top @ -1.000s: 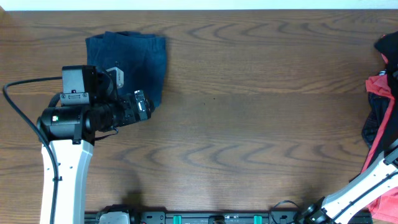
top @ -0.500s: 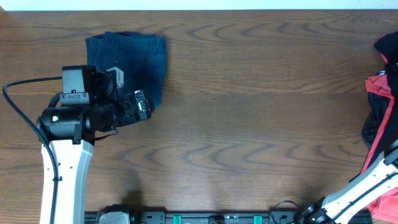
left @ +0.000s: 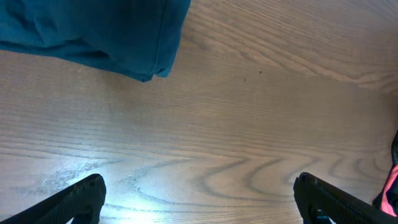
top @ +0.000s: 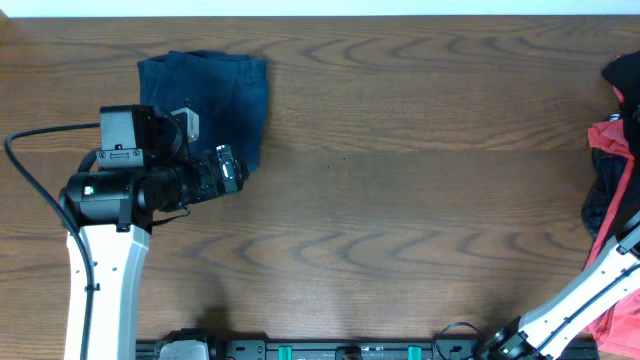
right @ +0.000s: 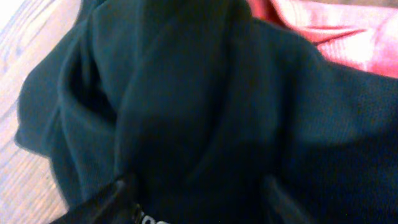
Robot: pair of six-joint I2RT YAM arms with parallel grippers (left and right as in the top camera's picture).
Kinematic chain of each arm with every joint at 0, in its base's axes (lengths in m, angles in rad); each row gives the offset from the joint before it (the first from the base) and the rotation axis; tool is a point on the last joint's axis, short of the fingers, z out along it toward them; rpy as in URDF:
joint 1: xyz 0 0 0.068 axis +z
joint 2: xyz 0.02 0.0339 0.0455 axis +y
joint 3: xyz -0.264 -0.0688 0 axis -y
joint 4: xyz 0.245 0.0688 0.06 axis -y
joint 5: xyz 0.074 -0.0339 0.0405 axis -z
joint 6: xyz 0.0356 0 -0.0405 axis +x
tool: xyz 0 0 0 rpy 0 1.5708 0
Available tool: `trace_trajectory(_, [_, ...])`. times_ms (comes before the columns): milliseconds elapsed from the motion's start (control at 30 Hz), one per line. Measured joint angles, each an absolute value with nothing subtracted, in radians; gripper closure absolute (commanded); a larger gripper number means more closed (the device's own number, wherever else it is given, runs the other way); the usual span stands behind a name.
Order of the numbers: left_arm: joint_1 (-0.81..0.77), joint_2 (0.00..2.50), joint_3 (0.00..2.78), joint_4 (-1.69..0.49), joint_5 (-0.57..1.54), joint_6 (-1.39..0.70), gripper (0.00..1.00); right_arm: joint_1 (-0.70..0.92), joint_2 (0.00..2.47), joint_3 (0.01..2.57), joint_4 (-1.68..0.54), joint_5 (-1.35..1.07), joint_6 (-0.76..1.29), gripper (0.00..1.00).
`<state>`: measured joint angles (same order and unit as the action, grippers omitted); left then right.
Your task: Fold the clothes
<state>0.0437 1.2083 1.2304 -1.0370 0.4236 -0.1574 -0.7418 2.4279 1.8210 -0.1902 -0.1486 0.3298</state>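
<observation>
You get no overhead look at the right gripper [right: 194, 196]: the right arm [top: 585, 298] leaves that frame at the lower right corner, and the frame's right edge cuts off the pile [top: 612, 150] there, so you cannot make out its full extent. In the right wrist view the black garment [right: 186, 106] fills nearly everything. The gripper's tips are only dark shapes along the bottom edge, lost against the dark cloth, so you cannot tell how far apart they stand or whether they have hold of any fabric. The garment is bunched in thick, soft folds, with a red piece [right: 323, 31] showing at the upper right and a strip of table [top: 400, 200] down the left edge. Your left gripper [left: 199, 183] stands wide apart with nothing in it: its fingers [left: 81, 199] sit in the two bottom corners of the left wrist view, with bare wood between them. The shorts [top: 205, 95] lie at the upper left of the overhead frame, navy, flat and roughly square. The left arm covers their lower left part, and only one rounded corner reaches into the top left of the left wrist view.
</observation>
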Motion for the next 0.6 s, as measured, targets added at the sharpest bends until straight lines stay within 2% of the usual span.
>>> trace_trajectory(33, [0.044,1.208,1.23,-1.037,0.424,-0.158,0.02,-0.742,2.428,1.823,-0.194,-0.143,0.332,0.86])
trace_trajectory(100, [0.044,1.208,1.23,-1.037,0.424,-0.159,0.02,-0.745,2.427,1.826,-0.197,-0.146,0.332,0.99])
trace_trajectory(367, [0.044,1.208,1.23,-1.037,0.424,-0.161,0.02,-0.754,2.351,1.822,-0.202,-0.304,0.34,0.99])
trace_trajectory(600, [0.044,1.208,1.23,-1.037,0.424,-0.161,0.02,-0.728,2.08,1.816,-0.22,-0.503,0.341,0.99])
